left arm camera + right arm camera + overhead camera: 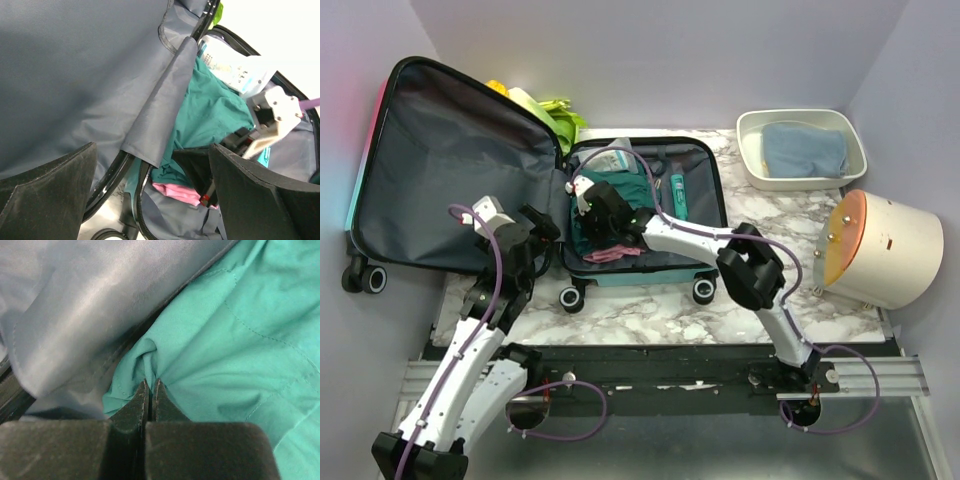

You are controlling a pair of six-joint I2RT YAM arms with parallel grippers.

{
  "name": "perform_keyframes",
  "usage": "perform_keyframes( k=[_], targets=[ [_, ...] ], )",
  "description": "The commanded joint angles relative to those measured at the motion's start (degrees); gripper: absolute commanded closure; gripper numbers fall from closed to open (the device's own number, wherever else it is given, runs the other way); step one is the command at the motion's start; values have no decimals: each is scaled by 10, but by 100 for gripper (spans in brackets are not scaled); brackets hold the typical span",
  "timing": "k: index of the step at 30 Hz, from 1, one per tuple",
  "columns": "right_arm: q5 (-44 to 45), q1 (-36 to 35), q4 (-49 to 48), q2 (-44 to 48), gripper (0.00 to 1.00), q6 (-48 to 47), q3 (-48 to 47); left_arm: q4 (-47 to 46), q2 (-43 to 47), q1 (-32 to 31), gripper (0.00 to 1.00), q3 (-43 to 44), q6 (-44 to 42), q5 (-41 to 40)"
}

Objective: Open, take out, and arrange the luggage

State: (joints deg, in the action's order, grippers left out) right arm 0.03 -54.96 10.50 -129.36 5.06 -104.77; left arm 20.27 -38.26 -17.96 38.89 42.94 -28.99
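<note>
The luggage (450, 170) lies open across the table's (650, 315) left edge. Taking-out is in hand: the right gripper (150, 390) pinches a fold of the teal garment (240, 340) inside it, and the left gripper (152, 172) gapes empty just beside. Next likely calls for lifting the cloth clear

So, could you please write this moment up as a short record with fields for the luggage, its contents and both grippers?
luggage: open on the marble table, lid swung to the left, grey lining showing
contents: teal garment, pink cloth
right gripper: shut on a fold of the teal garment
left gripper: open, by the hinge, holding nothing
white tray: back right of the table, blue cloth inside
</note>
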Motion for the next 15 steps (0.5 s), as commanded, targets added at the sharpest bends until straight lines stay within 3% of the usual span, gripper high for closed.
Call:
perform_keyframes(
  k=[1,8,15],
  targets=[
    [23,-5,-100,100,99,16,81,-30,-15,6,1,5,-6,40],
    [2,8,-168,178,99,31,181,-94,-78,9,1,12,-12,132],
    [-50,24,-175,197,99,43,216,-157,-224,24,1,62,13,225]
  ],
)
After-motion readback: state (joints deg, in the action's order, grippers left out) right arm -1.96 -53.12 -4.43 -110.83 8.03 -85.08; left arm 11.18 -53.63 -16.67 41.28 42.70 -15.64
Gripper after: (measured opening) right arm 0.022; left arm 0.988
